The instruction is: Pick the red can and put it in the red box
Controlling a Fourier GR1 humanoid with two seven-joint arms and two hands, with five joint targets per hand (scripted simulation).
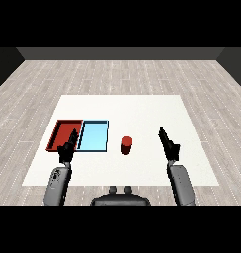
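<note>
A small red can point(126, 145) stands upright on the white table point(142, 111), just right of the two trays. The red tray point(64, 134) lies at the left, with the light blue tray point(94, 136) touching its right side. My right hand point(169, 144) hovers to the right of the can with its fingers straight, well apart from it and holding nothing. My left hand point(67, 148) sits over the near edge of the red tray, fingers straight and holding nothing.
The table's white top stretches far behind and to the right of the can. Grey wooden floor point(122, 74) surrounds the table on all sides.
</note>
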